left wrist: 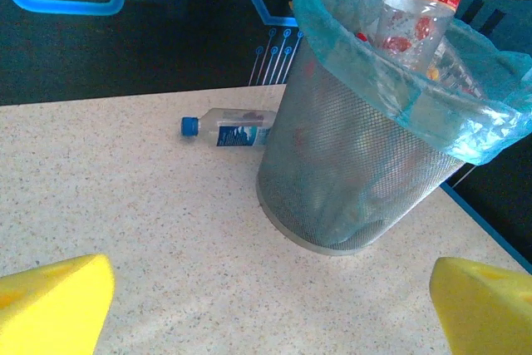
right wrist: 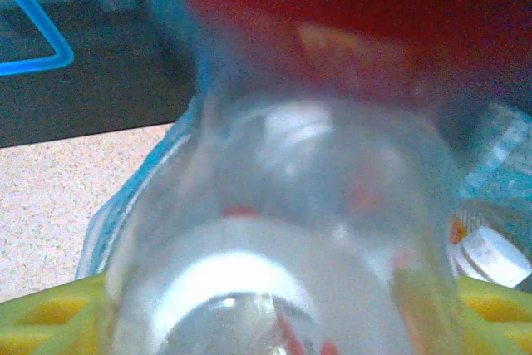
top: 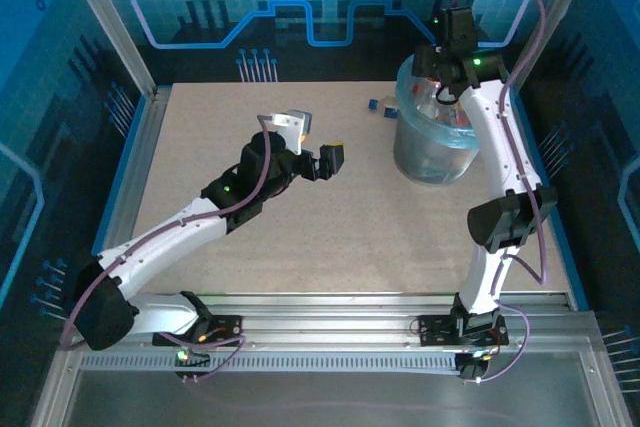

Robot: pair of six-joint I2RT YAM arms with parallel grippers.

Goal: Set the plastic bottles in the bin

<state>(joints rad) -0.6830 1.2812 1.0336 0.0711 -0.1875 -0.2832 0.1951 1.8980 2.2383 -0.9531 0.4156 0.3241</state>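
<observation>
Right jaws flank a red-labelled bottle (left wrist: 409, 22) over the bin (left wrist: 332, 164), grip unclear; left jaws apart.

My overhead feed is sharp, tinted blue, the table (top: 300, 237) evenly lit with soft shadows. On my right wrist feed a bottle (right wrist: 283, 230) sits too close, blurred, with glare at 7 o'clock.

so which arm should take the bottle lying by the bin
Left, probably: the left gripper is open, empty and facing the blue-capped bottle. The right gripper is over the bin with a red-labelled bottle between its fingers.
</observation>
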